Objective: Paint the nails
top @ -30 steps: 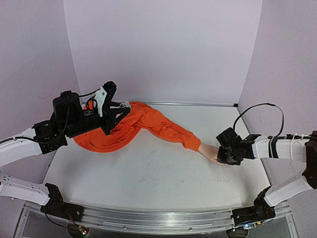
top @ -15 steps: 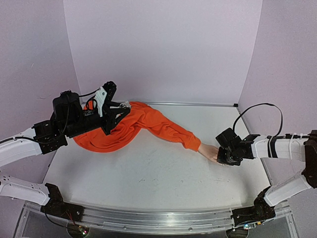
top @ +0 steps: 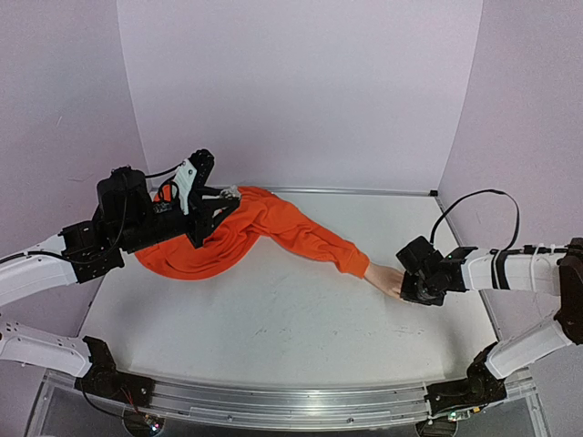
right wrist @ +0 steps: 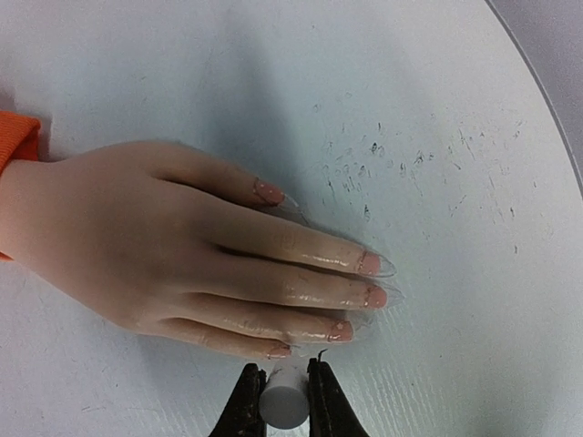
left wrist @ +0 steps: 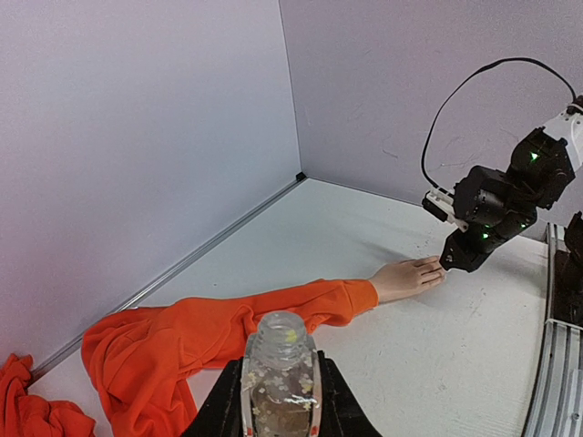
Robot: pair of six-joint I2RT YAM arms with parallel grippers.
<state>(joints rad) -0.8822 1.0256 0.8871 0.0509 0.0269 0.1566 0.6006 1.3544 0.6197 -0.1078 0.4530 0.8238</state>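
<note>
1. The left pincer (left wrist: 280, 401) is clenching a clear bottle (left wrist: 280, 350) upright, its neck open, above the heaped end of the orange sleeve (top: 273, 223) near the desk's back-left corner, close to the left wall (top: 64, 109).
2. The desk (top: 273, 319) is lying bare between the sleeve and the near rail (top: 273, 401), giving open room across its middle and front; the back wall (top: 301, 91) is meeting the desk along a straight seam just behind the sleeve.
3. The sleeve is running diagonally rightward, ending in a cuff from which the mannequin hand (right wrist: 164, 246) is lying palm down, fingers outstretched and pointing right.
4. The nails (right wrist: 369, 264) are sitting at the fingertips on the desk's right half, well apart from the left pincer and short of the desk's right edge.
5. The right pincer (right wrist: 284, 401) is clenching a small white cylinder (right wrist: 283, 407) and is hovering low, just beside the little finger's nail; whether the cylinder is touching that finger cannot be told.
6. The right wall (top: 528, 109) is standing close behind the right arm.
</note>
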